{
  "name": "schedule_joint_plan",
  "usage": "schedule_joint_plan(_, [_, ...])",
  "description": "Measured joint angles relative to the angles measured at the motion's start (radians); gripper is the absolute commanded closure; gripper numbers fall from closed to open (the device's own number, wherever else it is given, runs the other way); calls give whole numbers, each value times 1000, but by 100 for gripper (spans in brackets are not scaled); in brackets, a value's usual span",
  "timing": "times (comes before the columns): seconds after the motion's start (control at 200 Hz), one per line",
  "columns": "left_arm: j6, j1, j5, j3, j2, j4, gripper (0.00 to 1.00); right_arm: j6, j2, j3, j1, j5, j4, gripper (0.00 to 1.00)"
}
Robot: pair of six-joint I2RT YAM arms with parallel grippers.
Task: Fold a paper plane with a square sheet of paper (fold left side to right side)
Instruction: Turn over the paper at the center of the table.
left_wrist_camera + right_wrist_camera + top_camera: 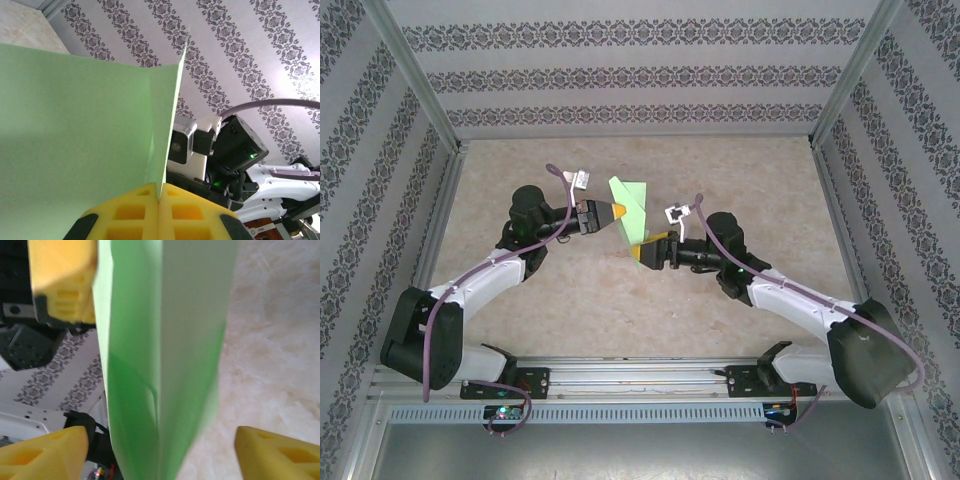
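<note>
Left gripper (613, 212): reaches in from the left, yellow pads closed flat on each other. In the left wrist view (160, 200) the lower edge of the sheet of paper (75, 125) is pinched right at the seam between the pads. Likely reason: one firm pinch at the crease holds the thin sheet off the table (740, 180) so that the other arm can work on it.

Sheet of paper (632, 200): light green, already creased, standing on edge in the air between the two grippers over the middle of the table. One broad panel spreads left and a narrower flap turns along a sharp vertical fold. It appears clear of the tabletop.

Right gripper (648, 250): comes in from the right, just below the paper in the top view. Its wrist view (162, 450) shows the fingers (45, 450) spread wide, the green sheet (165, 340) hanging in the gap between them, nothing gripped. Judgement: it straddles the flap ready to close and take it, or press the fold, with the left side-to-right side fold under way, not finished.
</note>
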Motion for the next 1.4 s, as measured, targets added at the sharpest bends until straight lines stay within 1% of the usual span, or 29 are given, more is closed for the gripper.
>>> schedule_joint_plan(0.09, [0, -5, 0, 2, 0, 0, 100, 4, 16, 31, 0, -7, 23, 41])
schedule_joint_plan(0.27, [-5, -5, 0, 6, 1, 3, 100, 3, 15, 43, -3, -10, 45, 54])
schedule_joint_plan(0.38, [-16, -5, 0, 6, 7, 17, 100, 6, 10, 43, -10, -8, 47, 66])
schedule_joint_plan(0.445, [-23, -5, 0, 6, 16, 32, 100, 7, 1, 43, -16, -8, 47, 74])
schedule_joint_plan(0.48, [-27, -5, 0, 6, 21, 38, 100, 6, -5, 43, -16, -8, 47, 77])
schedule_joint_plan(0.535, [-31, -5, 0, 6, 29, 42, 95, 2, -12, 43, -16, -4, 46, 81])
schedule_joint_plan(0.62, [-38, -5, -1, 6, 35, 45, 83, 3, -18, 43, -16, -1, 43, 87])
schedule_joint_plan(0.679, [-31, -5, 0, 6, 34, 45, 75, 2, -23, 43, -16, 5, 38, 89])
schedule_joint_plan(0.744, [-7, -6, -7, 6, 27, 24, 68, -2, -30, 43, -16, 10, 23, 92])
schedule_joint_plan(0.859, [63, -9, -33, 7, -19, -82, 54, -13, -57, 43, -16, 27, -17, 96])
schedule_joint_plan(0.934, [128, -9, -63, 11, -73, -175, 48, -26, -79, 43, -16, 43, -42, 100])
schedule_joint_plan(1.009, [199, -9, -107, 19, -134, -268, 44, -45, -102, 43, -16, 69, -79, 100])
schedule_joint_plan(1.074, [263, -8, -155, 26, -191, -358, 41, -69, -120, 49, -12, 104, -135, 100])
schedule_joint_plan(1.179, [356, -8, -248, 34, -273, -486, 36, -144, -135, 96, 31, 219, -293, 100])
schedule_joint_plan(1.269, [422, -8, -338, 34, -340, -587, 33, -221, -135, 171, 105, 365, -447, 100])
schedule_joint_plan(1.404, [502, -8, -489, 34, -439, -716, 28, -324, -98, 315, 228, 637, -660, 100])
